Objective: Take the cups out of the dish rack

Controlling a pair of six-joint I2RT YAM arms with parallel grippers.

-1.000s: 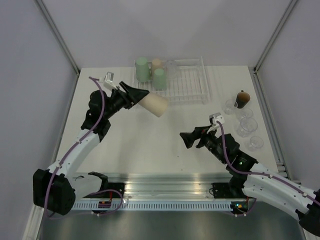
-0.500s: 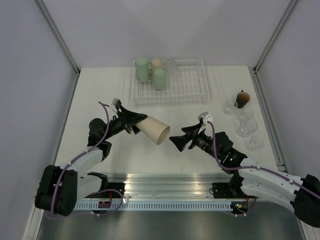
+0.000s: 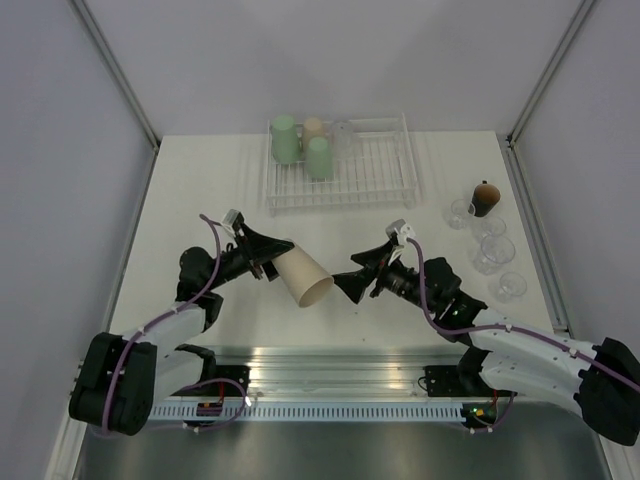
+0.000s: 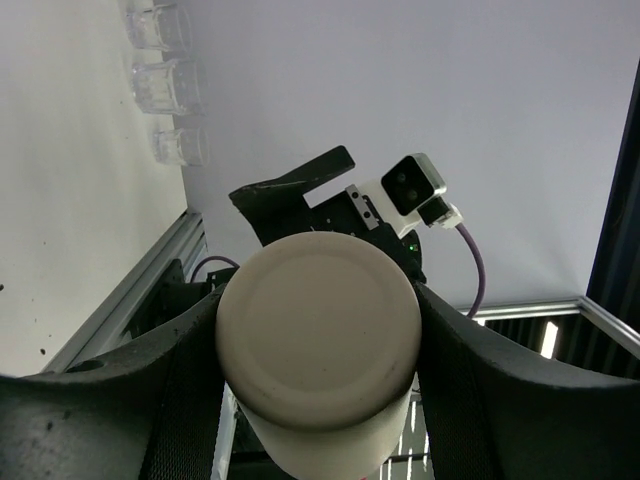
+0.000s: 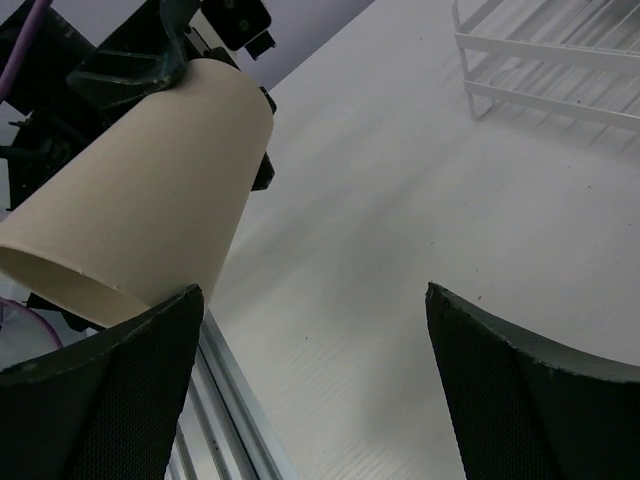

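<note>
My left gripper [image 3: 268, 258] is shut on a beige cup [image 3: 302, 277], held on its side above the table, its open mouth toward the right arm. The left wrist view shows the cup's flat base [image 4: 317, 339] between the fingers [image 4: 150, 385]. My right gripper [image 3: 352, 280] is open and empty, just right of the cup's mouth. The right wrist view shows the cup [image 5: 150, 195] beside its left finger [image 5: 110, 400]. The white wire dish rack [image 3: 375, 170] at the back holds two mint green cups [image 3: 284, 138], [image 3: 319, 157], a beige cup [image 3: 313, 127] and a clear cup [image 3: 343, 131].
A small dark brown cup [image 3: 485, 198] and several clear glasses [image 3: 492, 250] stand at the right of the table. An aluminium rail [image 3: 340, 372] runs along the near edge. Grey walls close in both sides.
My left gripper has carried the beige cup from beside the rack down toward the near middle. My right gripper has moved left to meet the cup's mouth.
</note>
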